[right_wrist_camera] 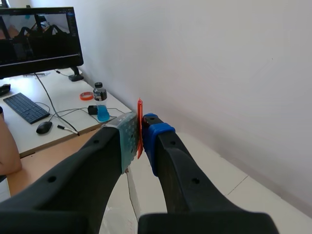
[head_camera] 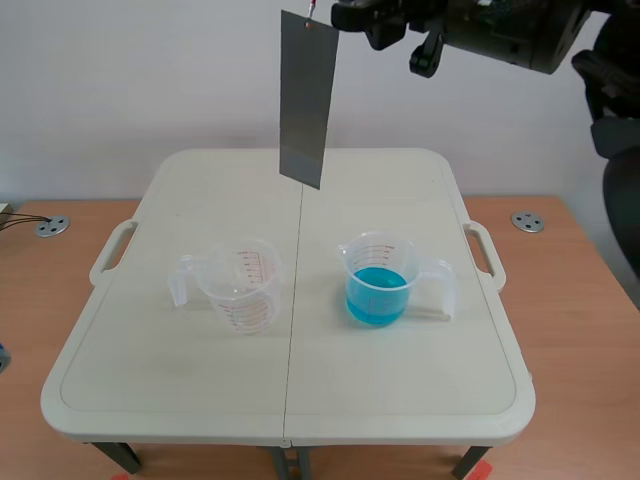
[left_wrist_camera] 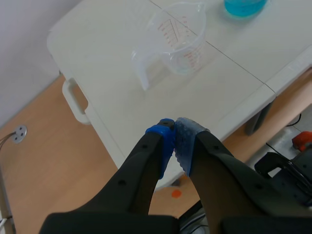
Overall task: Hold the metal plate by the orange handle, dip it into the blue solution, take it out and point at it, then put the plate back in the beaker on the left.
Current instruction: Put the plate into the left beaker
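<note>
The grey metal plate (head_camera: pixel 307 98) hangs high over the table's far middle, held at its top by my right gripper (head_camera: pixel 330 14), whose arm crosses the scene's top from the right. In the right wrist view that gripper (right_wrist_camera: pixel 140 138) is shut on the thin orange handle (right_wrist_camera: pixel 140 127). The beaker of blue solution (head_camera: pixel 378 279) stands on the table's right half. The empty clear beaker (head_camera: pixel 240 285) stands on the left half. My left gripper (left_wrist_camera: pixel 174 141) is shut on nothing, hovering off the table's near left edge; the empty beaker (left_wrist_camera: pixel 177 43) lies ahead of it.
The white folding table (head_camera: pixel 180 400) has carry handles on both sides and sits on a wooden surface. In the right wrist view a desk with a monitor (right_wrist_camera: pixel 39 40), a keyboard and a small bottle stands beyond the gripper, beside a white wall.
</note>
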